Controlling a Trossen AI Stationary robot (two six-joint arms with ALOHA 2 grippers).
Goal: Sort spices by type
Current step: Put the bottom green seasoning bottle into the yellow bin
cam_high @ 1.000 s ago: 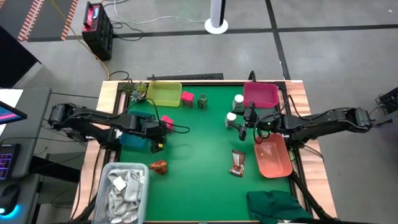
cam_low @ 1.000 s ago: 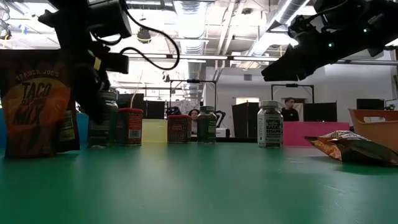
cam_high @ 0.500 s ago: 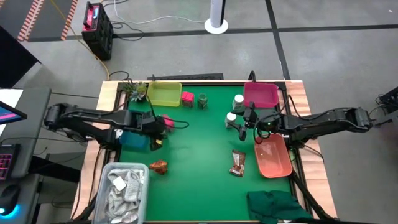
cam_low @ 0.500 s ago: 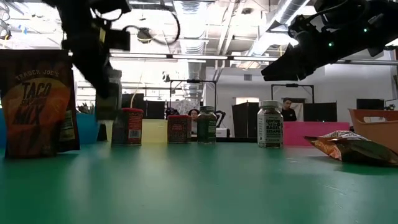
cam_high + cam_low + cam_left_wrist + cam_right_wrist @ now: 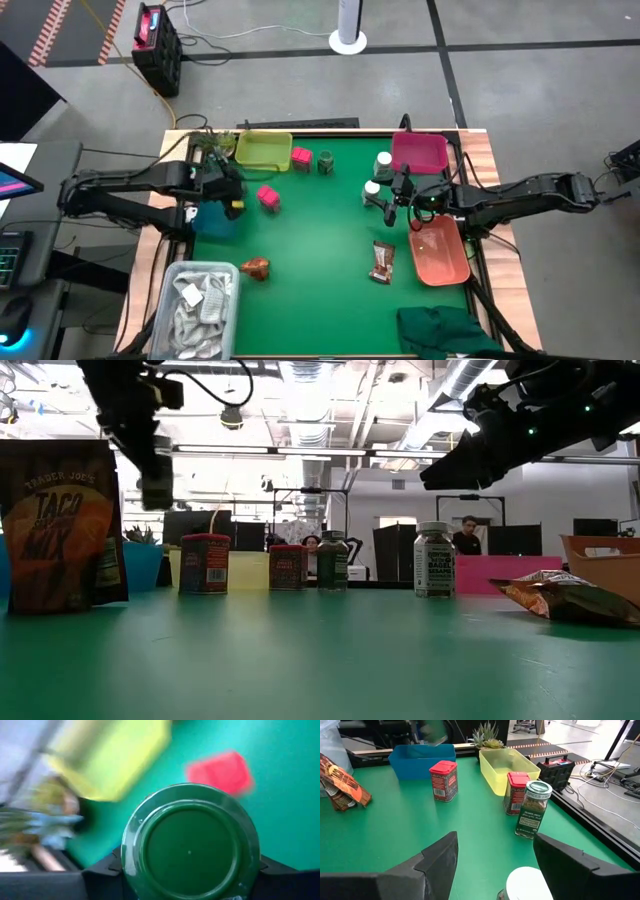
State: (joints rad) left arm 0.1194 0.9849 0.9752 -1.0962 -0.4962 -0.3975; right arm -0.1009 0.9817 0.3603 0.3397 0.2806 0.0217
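A green counter (image 5: 320,260) has wood along its edges. At the back sits a yellow bin (image 5: 263,150), with a small spiky plant (image 5: 212,145) just beside it. A pink bin (image 5: 419,152) sits at the back on the other side, and an orange bin (image 5: 440,250) lies near that edge. A blue bin (image 5: 422,757) is near the plant. A clear tub of white rags (image 5: 196,305) and a dark green cloth (image 5: 445,332) sit at the front corners. A person (image 5: 465,536) stands far off in the room.
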